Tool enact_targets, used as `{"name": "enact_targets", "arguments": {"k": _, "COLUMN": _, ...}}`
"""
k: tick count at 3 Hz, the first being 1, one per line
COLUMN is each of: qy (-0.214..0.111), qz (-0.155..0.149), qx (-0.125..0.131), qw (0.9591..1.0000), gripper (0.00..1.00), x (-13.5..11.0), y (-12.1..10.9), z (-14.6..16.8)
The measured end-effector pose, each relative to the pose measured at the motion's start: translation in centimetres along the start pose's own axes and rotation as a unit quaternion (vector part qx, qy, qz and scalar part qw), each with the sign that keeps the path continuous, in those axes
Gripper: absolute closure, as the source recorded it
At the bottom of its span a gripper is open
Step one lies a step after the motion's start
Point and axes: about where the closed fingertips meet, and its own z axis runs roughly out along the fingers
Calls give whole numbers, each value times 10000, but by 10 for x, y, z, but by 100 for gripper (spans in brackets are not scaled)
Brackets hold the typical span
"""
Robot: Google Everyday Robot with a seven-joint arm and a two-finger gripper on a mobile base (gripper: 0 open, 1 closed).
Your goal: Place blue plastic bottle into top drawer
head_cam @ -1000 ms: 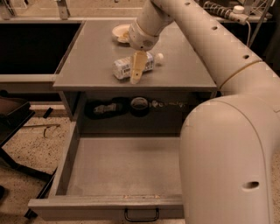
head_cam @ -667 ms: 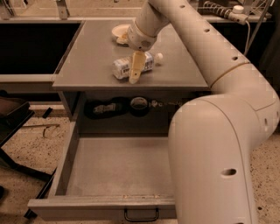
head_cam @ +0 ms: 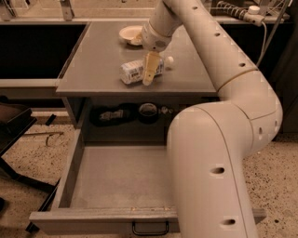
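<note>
The blue plastic bottle [head_cam: 132, 70] lies on its side on the grey cabinet top [head_cam: 93, 65], with its white cap [head_cam: 168, 60] pointing right. My gripper [head_cam: 150, 72] reaches down from the arm and sits right at the bottle's middle, in front of its label. The bottle rests on the surface. The top drawer [head_cam: 93, 221] is pulled wide open below, and its grey inside shows nothing in it. Its black wire handle [head_cam: 150, 228] is at the bottom edge of the view. My arm's thick near link [head_cam: 209, 176] covers the drawer's right part.
A cream round bowl [head_cam: 130, 33] stands at the back of the cabinet top behind the gripper. The dark shelf recess [head_cam: 121, 114] under the top holds a few small items. A dark counter runs at left, black chair legs [head_cam: 28, 181] stand on the speckled floor, and a power strip [head_cam: 237, 11] lies at top right.
The arm's near link has swung left and now covers more of the drawer's right side. The gripper stays at the bottle, which has not moved.
</note>
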Motion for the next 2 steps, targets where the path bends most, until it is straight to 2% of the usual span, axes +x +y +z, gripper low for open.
{"name": "enact_targets", "arguments": {"k": 1, "qy": -20, "qz": 65, "qx": -66, "qw": 10000, "gripper": 19, "x": 8, "y": -2, "z": 7}}
{"name": "enact_targets", "arguments": {"k": 2, "qy": -35, "qz": 61, "qx": -29, "qw": 10000, "gripper": 42, "x": 7, "y": -5, "z": 10}}
